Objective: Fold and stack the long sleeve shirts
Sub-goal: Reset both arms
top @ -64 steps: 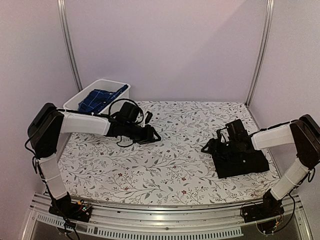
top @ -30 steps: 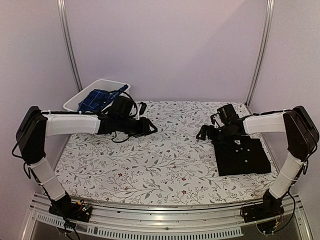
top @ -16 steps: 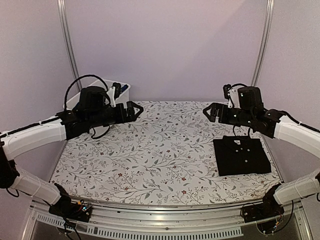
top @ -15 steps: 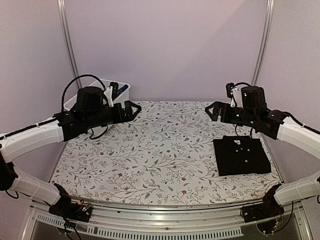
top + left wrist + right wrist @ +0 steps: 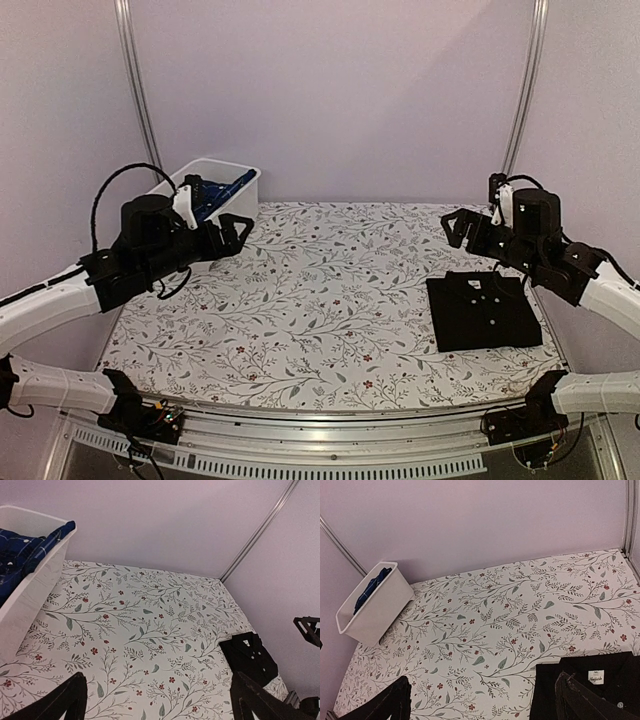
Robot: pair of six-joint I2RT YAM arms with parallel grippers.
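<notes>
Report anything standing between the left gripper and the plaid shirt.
Only the wall of the white tub: the plaid shirt lies inside it, one edge draped over the rim, and the open left gripper hangs outside that wall. Nothing else intervenes.

The worktop (image 5: pixel 320 300) lies open across its middle, between the white tub (image 5: pixel 30 587) at the left rear corner and the folded black shirt (image 5: pixel 483 312) lying flat by the right edge. A plaid shirt (image 5: pixel 20 550) seems to spill over the tub's rim. The left pincer (image 5: pixel 232 233) hangs near the tub and the right pincer (image 5: pixel 457 227) hangs near the black shirt, well apart.
</notes>
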